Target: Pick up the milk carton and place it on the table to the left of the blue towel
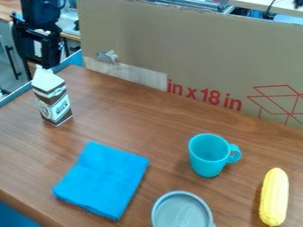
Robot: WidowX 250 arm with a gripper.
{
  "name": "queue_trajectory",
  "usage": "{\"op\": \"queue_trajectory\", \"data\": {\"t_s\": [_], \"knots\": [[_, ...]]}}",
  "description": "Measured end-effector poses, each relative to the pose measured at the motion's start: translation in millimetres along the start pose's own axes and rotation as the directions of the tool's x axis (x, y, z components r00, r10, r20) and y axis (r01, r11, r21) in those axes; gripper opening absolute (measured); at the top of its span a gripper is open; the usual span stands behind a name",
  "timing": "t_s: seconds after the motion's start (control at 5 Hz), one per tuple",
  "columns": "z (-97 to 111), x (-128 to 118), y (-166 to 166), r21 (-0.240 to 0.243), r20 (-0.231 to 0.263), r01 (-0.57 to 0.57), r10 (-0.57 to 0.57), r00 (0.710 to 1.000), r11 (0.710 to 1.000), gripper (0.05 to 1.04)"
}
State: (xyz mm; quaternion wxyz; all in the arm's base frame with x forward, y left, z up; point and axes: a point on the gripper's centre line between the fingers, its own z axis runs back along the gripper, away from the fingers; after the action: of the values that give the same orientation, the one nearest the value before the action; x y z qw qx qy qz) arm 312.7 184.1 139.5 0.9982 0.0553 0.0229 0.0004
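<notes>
Carton (pixel 53 99), brown and white with a pale peaked top, stands on the left part of the brown wood-grain tabletop (pixel 139 117). Nearest the camera, a round grey dish (pixel 181 212) is cut off by the bottom edge of the view. To its right lies a yellow ear of corn (pixel 274 197), lengthwise to the view; to its left, a folded blue cloth (pixel 103 179) lies flat. Farther back, a turquoise mug (pixel 208 155) stands upright, handle to the right. The wood surface has dark streaks and a rounded near edge. Beyond the carton, at the upper left, the black gripper (pixel 44 57) hangs just by its peak; it is not holding the carton, but whether it is wide or narrow, I cannot tell. Along the tabletop's far side stands a large cardboard panel (pixel 195 55) with red markings and a crumpled silvery patch (pixel 107 56). A blue rim (pixel 74 60) borders the table's left side. In the room behind are grey cabinets (pixel 9 60) with dark handles and, at the upper right, a pale worktop with cables.
</notes>
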Motion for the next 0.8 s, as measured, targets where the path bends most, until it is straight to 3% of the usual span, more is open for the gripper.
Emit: {"op": "queue_trajectory", "data": {"t_s": [0.6, 0.8], "knots": [[-24.3, -2.9, -12.6, -0.078, -0.044, 0.024, -0.027, 0.999, 0.997, 1.001], [-47.7, -3.4, -3.0, -0.081, -0.139, 0.023, -0.034, 0.990, 0.996, 0.941]]}}
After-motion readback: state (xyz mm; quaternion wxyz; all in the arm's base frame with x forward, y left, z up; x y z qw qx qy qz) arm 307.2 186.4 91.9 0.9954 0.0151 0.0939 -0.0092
